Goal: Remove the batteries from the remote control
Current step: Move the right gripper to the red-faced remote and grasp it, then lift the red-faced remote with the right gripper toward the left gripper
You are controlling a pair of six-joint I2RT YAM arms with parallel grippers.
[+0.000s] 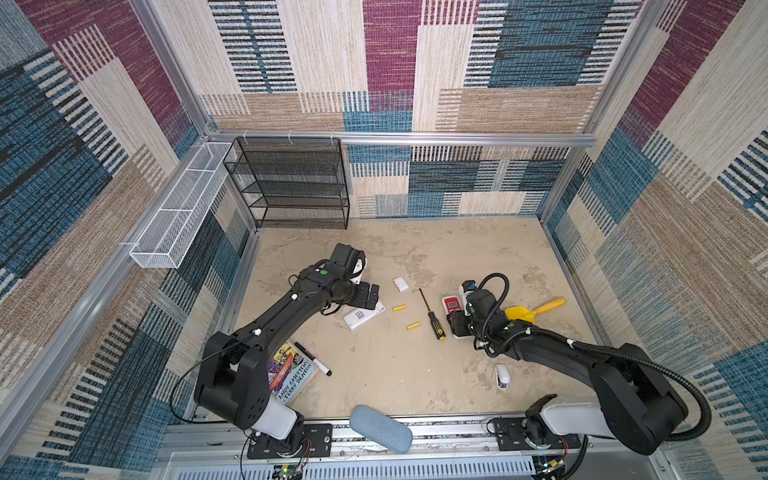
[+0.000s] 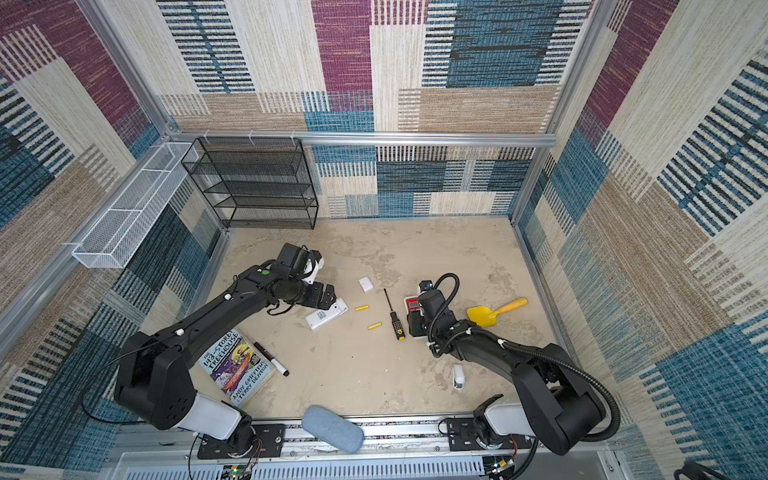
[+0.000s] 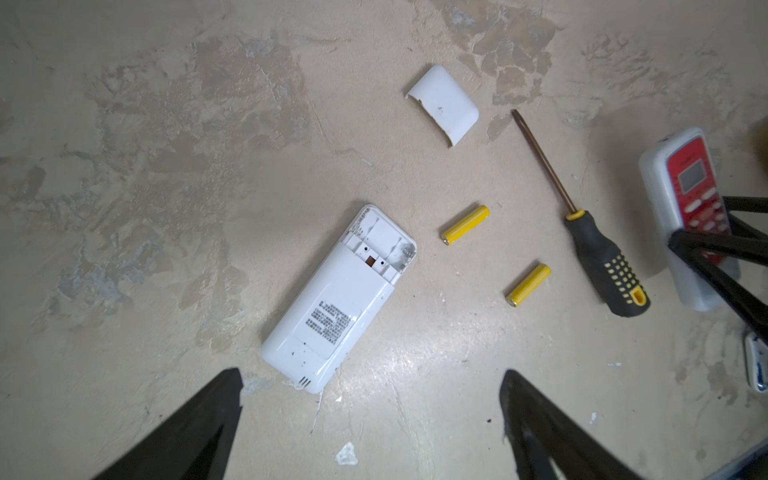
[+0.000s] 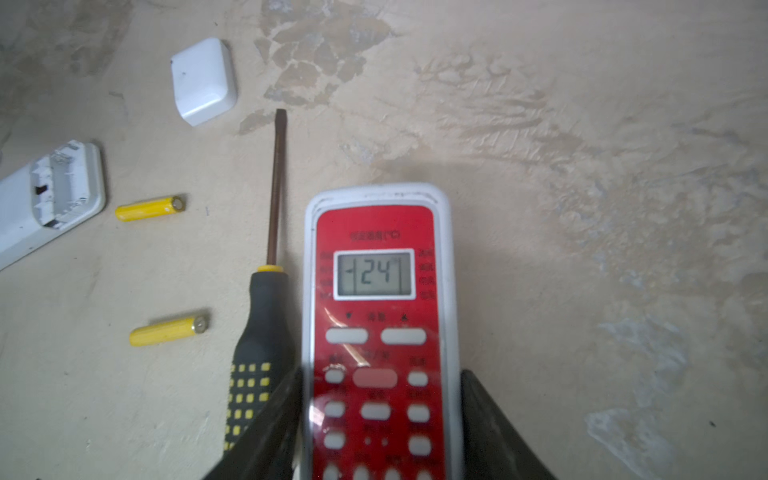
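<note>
A white remote (image 3: 338, 299) lies face down with its battery bay open and empty. Its white cover (image 3: 442, 104) lies apart, farther back. Two yellow batteries (image 3: 465, 224) (image 3: 528, 284) lie loose on the table between the white remote and the screwdriver (image 3: 602, 257). My left gripper (image 3: 372, 374) hangs open above the table at the white remote's closed end, with nothing between its fingers. A red-faced remote (image 4: 376, 291) is held face up off the table with its display lit. My right gripper (image 4: 382, 374) is shut on its sides. In both top views the batteries (image 1: 399, 308) (image 2: 375, 326) lie mid-table.
A yellow scoop (image 1: 530, 312) lies right of the right gripper. A book (image 1: 289, 372) and a black marker (image 1: 312, 358) lie front left, and a small white device (image 1: 502, 376) front right. A black mesh shelf (image 1: 291, 183) and a white wire basket (image 1: 178, 208) stand at the back left.
</note>
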